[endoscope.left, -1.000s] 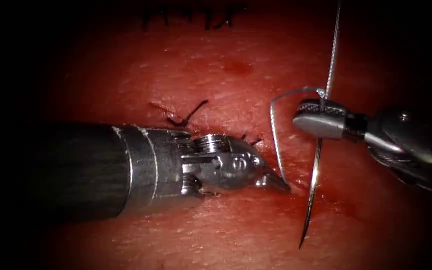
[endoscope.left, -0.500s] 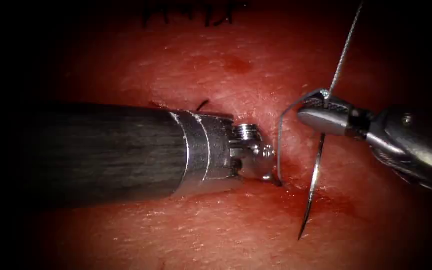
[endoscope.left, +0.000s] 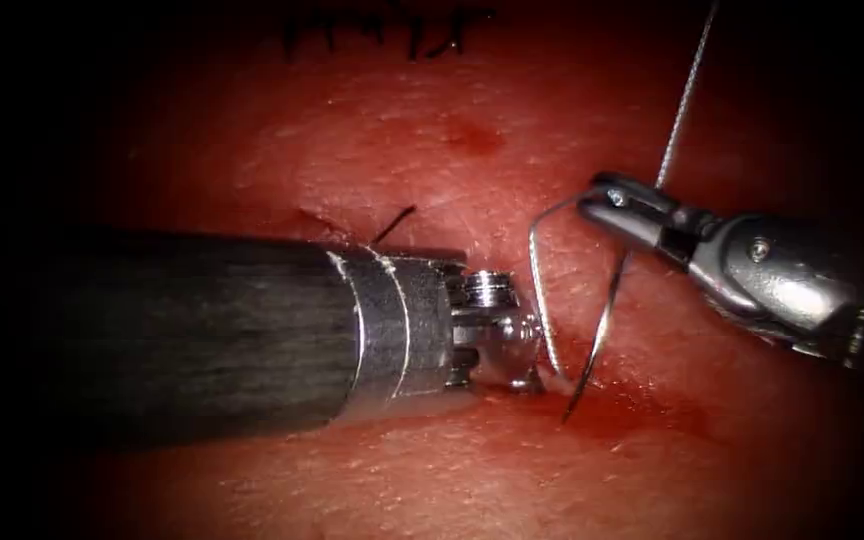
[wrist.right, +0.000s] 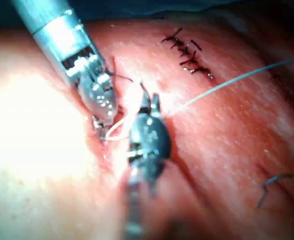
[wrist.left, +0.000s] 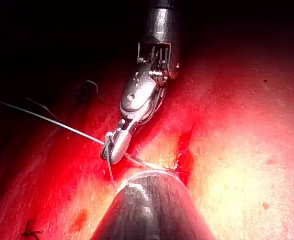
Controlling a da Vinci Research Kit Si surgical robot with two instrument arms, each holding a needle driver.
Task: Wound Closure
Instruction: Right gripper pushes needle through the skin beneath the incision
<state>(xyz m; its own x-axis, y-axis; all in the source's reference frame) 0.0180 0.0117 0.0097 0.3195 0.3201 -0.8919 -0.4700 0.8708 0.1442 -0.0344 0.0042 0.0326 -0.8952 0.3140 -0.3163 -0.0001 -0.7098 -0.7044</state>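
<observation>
No readable text, label, brand, number or sign stands on anything here; nothing legible.

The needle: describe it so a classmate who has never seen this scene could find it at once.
Start at the right tool entering over the tissue. Its shut jaws hold the needle near its thread end. It is a stiff, shiny arc with its point at the cut, unlike the limp thread looping beside it.

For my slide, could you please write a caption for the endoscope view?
Right tool holds the curved needle near its thread end, tip at the cut; left tool rests beside the thread.
</observation>
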